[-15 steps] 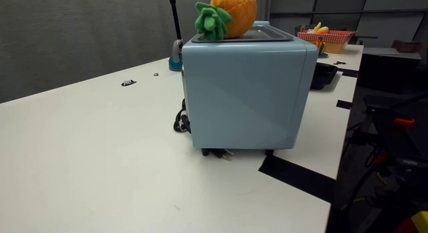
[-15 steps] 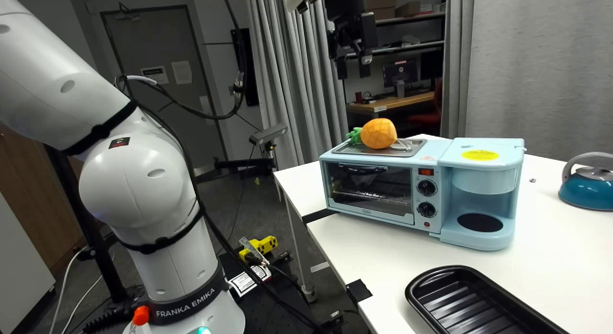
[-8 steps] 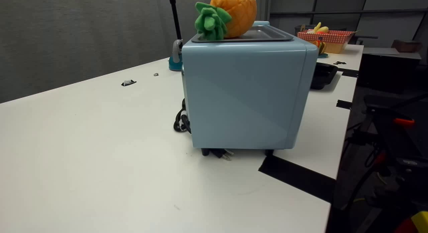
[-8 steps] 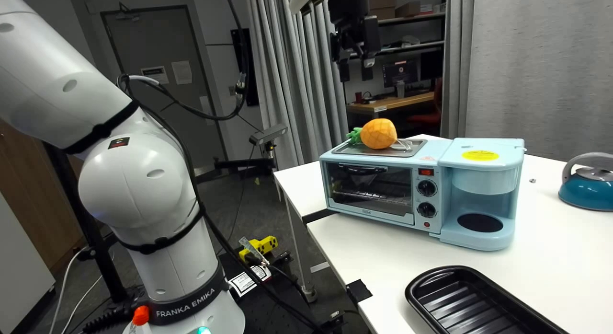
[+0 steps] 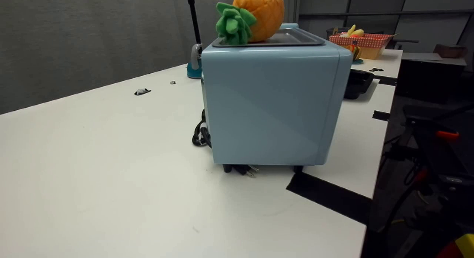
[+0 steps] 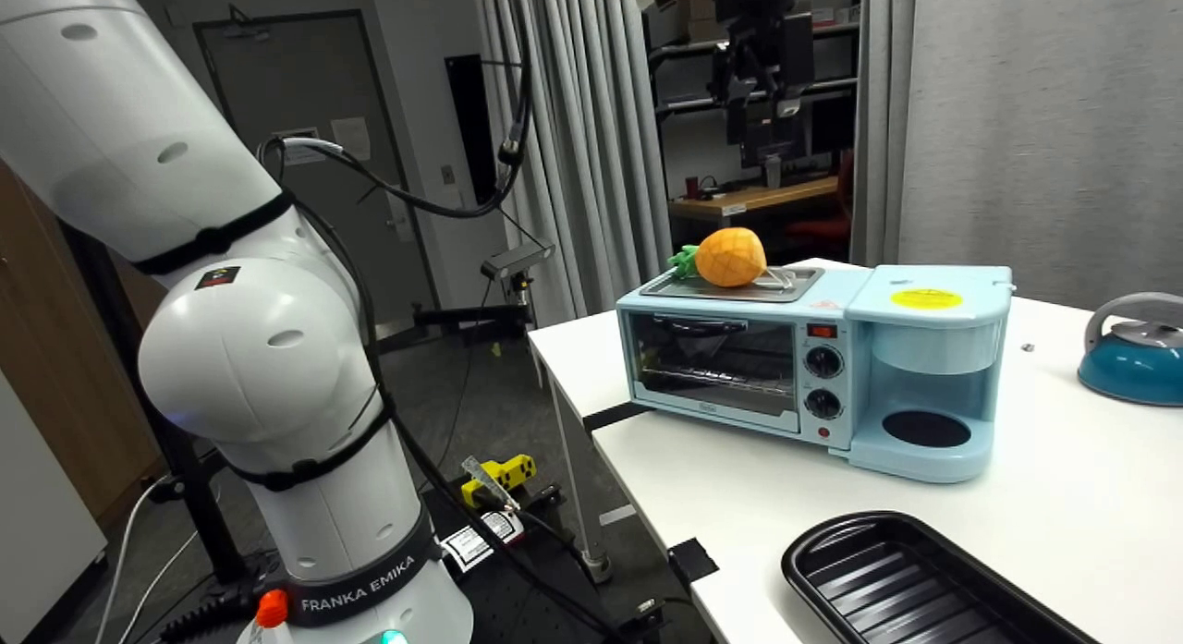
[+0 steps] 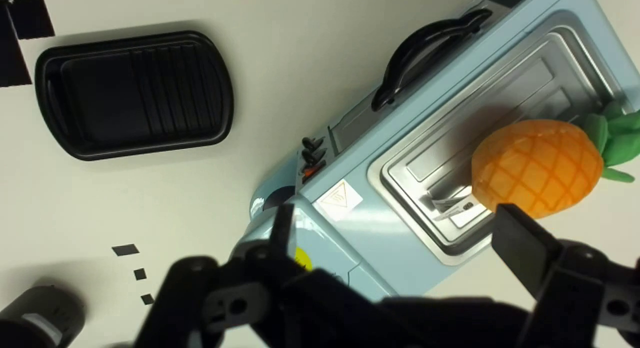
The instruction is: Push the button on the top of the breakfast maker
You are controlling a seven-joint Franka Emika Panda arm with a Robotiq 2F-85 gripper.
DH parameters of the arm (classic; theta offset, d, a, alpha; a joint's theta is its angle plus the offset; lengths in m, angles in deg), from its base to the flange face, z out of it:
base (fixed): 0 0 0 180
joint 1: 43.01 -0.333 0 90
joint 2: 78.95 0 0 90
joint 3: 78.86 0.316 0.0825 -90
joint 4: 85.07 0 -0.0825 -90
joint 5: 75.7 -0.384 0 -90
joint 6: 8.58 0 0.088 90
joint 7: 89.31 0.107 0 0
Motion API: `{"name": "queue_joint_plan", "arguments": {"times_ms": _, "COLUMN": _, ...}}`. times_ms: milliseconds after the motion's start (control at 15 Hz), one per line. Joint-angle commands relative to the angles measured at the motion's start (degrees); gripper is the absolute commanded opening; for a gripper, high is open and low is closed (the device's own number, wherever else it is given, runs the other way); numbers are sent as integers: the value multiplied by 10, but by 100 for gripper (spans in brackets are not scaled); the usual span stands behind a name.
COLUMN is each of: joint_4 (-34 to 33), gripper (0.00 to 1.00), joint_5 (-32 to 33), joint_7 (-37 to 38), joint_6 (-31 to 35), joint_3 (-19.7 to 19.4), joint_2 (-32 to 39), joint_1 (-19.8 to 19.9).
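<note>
The breakfast maker [image 6: 938, 344] is a pale blue boxy appliance standing on the white table. Its plain side [image 5: 274, 106] fills the middle of an exterior view. In the wrist view its top [image 7: 385, 243] lies below my fingers, with a yellow sticker [image 7: 302, 258] partly hidden by the left finger. I cannot make out a clear button on the top. A red switch [image 6: 823, 331] and two black knobs are on its front. My gripper [image 6: 760, 150] is high above the appliance, apart from it. In the wrist view my gripper [image 7: 392, 213] is wide open and empty.
An orange toy pineapple [image 6: 730, 258] lies on the metal tray [image 7: 425, 173] on top of the appliance. A black pan [image 6: 933, 579] is in front of it. A teal kettle [image 6: 1137, 358] stands beyond it. A black cord [image 5: 202, 134] lies behind it.
My gripper has moved to the right in an exterior view, and the arm has swung with it. The appliance, pineapple and pan have not moved.
</note>
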Motion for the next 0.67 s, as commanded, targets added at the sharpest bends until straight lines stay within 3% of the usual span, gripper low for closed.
{"name": "queue_joint_plan", "arguments": {"times_ms": 0, "joint_4": -51, "gripper": 100, "joint_5": -8, "joint_7": 25, "joint_6": 39, "joint_3": -3, "joint_2": 64, "joint_1": 2}}
{"name": "queue_joint_plan", "arguments": {"times_ms": 267, "joint_4": -74, "gripper": 100, "joint_5": 18, "joint_7": 78, "joint_6": 123, "joint_3": 2, "joint_2": 126, "joint_1": 1}}
{"name": "queue_joint_plan", "arguments": {"times_ms": 600, "joint_4": -99, "gripper": 100, "joint_5": 38, "joint_7": 119, "joint_6": 144, "joint_3": -3, "joint_2": 179, "joint_1": -4}}
